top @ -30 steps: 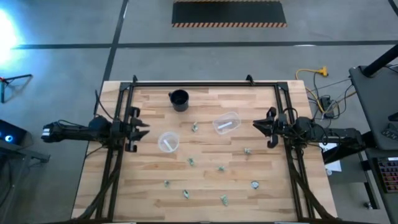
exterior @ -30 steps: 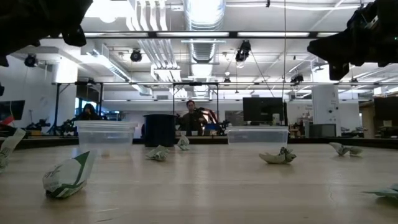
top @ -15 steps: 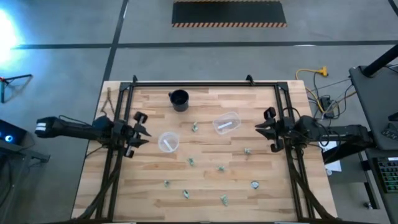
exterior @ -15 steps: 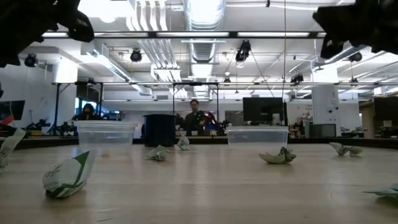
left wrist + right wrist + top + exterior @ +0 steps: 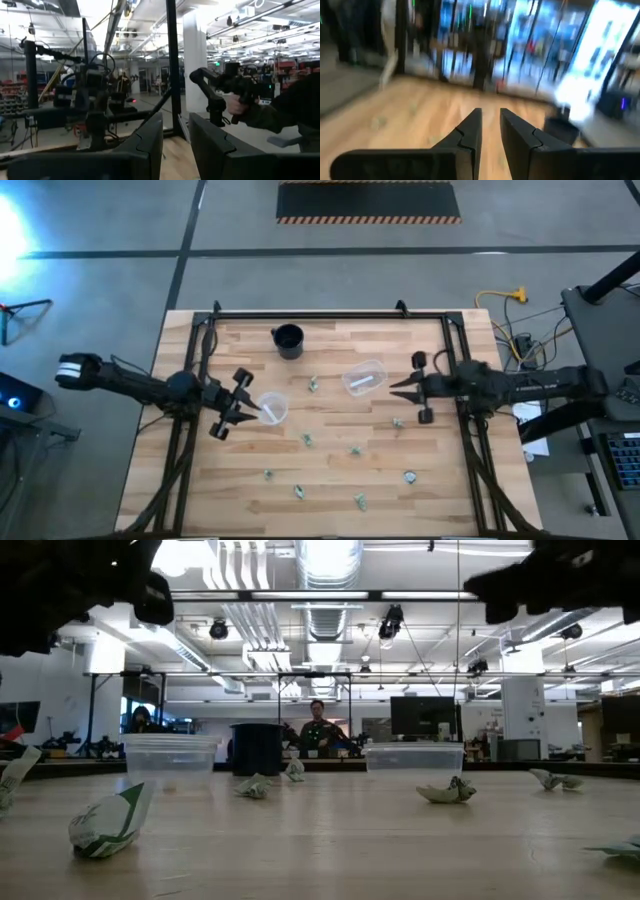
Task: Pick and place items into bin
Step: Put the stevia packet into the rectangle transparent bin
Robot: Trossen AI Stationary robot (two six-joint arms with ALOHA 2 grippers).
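We find the left gripper (image 5: 243, 406) reaching in from the table's left edge, its arm angled toward the table's front, with its tips just beside the rim of a clear cup (image 5: 271, 408). Its own wrist view shows the two fingers (image 5: 150, 142) parted by a narrow gap with nothing between them.

The right gripper (image 5: 398, 388) reaches in level from the right edge, and a clear rectangular container, standing upright, sits just ahead of its tips. The right wrist view shows its fingers (image 5: 470, 132) likewise slightly apart and empty above the wooden table (image 5: 420, 107).

The items (image 5: 355, 451), small pale green-and-silver scraps, lie scattered on the boards in front of and between the two grippers, one (image 5: 398, 422) directly below the right gripper's tips in the overhead view. A black cup (image 5: 288, 340) stands well beyond the left gripper, near the far edge.

The low view adds what the overhead cannot: both grippers hang well above the tabletop, and the scraps (image 5: 448, 791) are crumpled. A person (image 5: 317, 730) stands in the room behind.
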